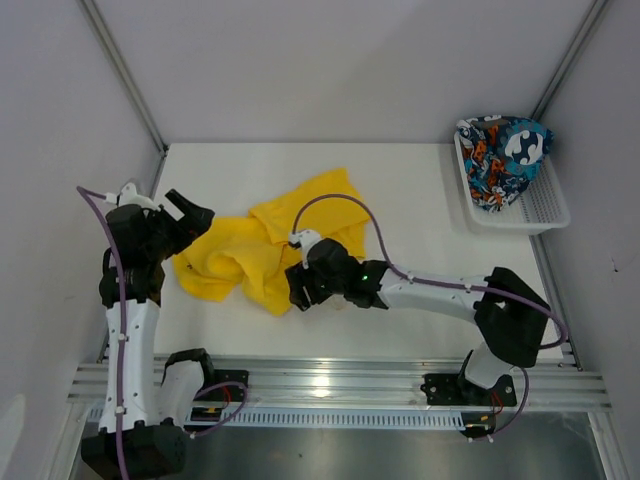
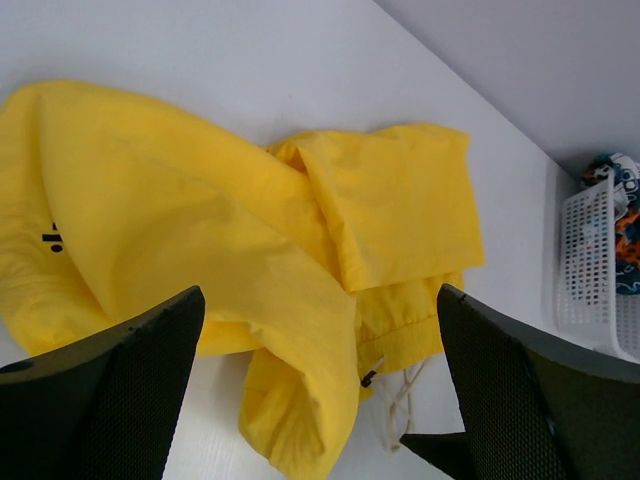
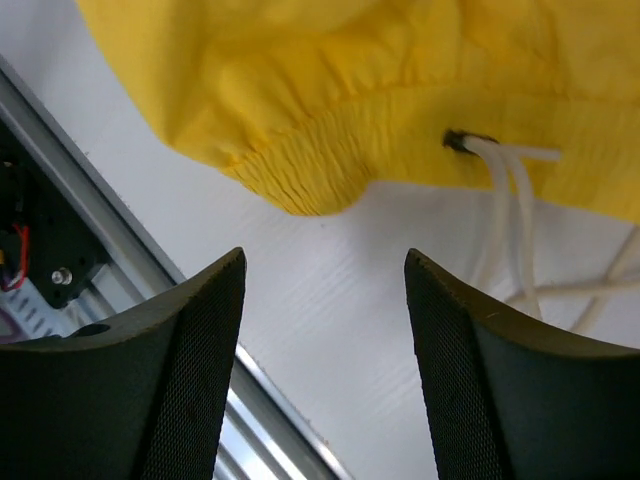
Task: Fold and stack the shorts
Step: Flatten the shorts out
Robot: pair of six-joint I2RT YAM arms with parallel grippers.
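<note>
In the top external view, the left gripper (image 1: 188,210) hangs with its jaws apart just off the left edge of the crumpled yellow shorts (image 1: 262,248), which lie on the white table (image 1: 400,190) between the two grippers. The right gripper (image 1: 298,288), also spread and holding nothing, sits at the near edge of the cloth. Well beyond and to the right of it, the printed shorts (image 1: 500,155) are bunched in the white mesh basket (image 1: 545,208). In the left wrist view, both black fingers (image 2: 100,400) stand wide apart and the yellow cloth fills the space ahead of them, one leg folded over on top. A white drawstring (image 2: 402,398) trails out near the right finger, and the basket lies far ahead to the right. In the right wrist view, the fingertips (image 3: 520,380) are parted above bare table. The gathered elastic waistband (image 3: 300,170) is just ahead of them, untouched, and the drawstring comes out of its eyelet ahead of the right finger. A metal rail (image 3: 70,210) lies to the left.
</note>
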